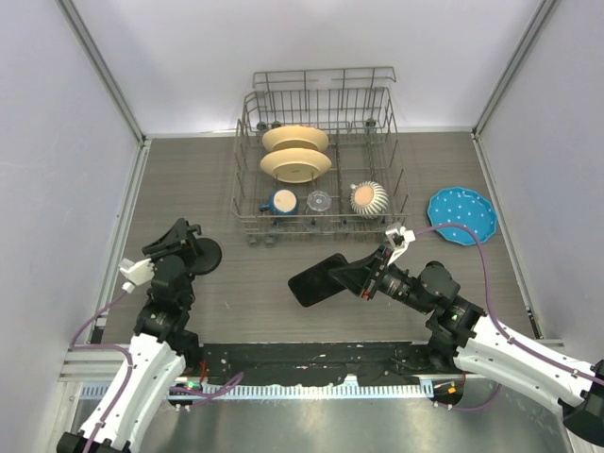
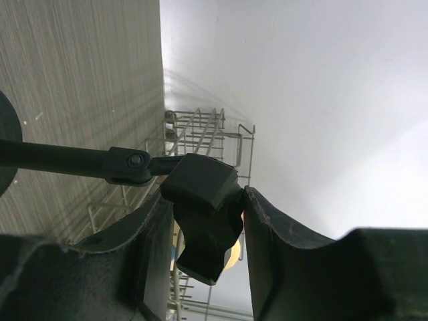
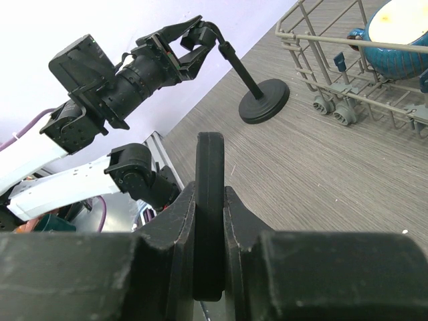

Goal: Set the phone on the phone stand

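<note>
- Black, glossy and thin, the phone point(image 1: 316, 281) is held in the air just in front of the rack point(image 1: 240, 179).
- Right gripper point(image 1: 366, 274) is pinching one end of the phone, fingers nearly closed.
- Left gripper point(image 1: 179, 238) is clamping the head of the stand point(image 1: 204, 255), left of the rack.

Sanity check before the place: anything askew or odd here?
The phone stand doesn't look askew: its stem stands upright, and the disc base seems flat on the table. The left hand pinches its clamp head. The right hand holds the phone edge-on. Nothing spilled or damaged.
</note>
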Tool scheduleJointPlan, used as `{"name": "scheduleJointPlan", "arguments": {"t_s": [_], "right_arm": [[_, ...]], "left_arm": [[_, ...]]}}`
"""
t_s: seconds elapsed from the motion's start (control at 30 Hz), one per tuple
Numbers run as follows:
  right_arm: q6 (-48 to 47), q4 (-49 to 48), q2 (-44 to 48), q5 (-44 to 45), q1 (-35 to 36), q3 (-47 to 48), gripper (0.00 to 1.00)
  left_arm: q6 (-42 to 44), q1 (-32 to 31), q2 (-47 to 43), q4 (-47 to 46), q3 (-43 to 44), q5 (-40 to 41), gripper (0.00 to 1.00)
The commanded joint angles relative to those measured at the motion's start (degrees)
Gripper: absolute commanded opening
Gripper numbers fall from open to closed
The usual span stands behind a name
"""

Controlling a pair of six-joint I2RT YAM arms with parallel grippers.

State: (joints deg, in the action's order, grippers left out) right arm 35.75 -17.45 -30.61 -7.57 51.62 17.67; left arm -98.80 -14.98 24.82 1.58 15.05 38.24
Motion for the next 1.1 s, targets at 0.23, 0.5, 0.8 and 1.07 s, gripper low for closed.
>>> {"name": "scheduleJointPlan", "arguments": {"t_s": [0.23, 0.5, 0.8, 1.07], "right_arm": [[-2.6, -2.5, 0.6, 0.9, 0.1, 4.0, 0.01], [-3.3, -2.8, -1.2, 0.8, 0.1, 4.5, 0.01], [-4.8, 0.7, -3.1, 2.1, 0.1, 6.7, 0.01], [-5.9, 2.7, -4.3, 2.2, 0.0, 7.6, 0.01]], "left_arm": [[2.6, 2.5, -11.0, 7.1, -0.7, -9.6, 0.00], [5.6, 2.5, -12.3, 18.6, 4.7, -20.7, 0.00], [3.7, 2.3, -7.4, 15.7, 6.2, -35.0, 0.00], [0.4, 0.7, -9.0, 14.7, 3.8, -38.1, 0.00]]}}
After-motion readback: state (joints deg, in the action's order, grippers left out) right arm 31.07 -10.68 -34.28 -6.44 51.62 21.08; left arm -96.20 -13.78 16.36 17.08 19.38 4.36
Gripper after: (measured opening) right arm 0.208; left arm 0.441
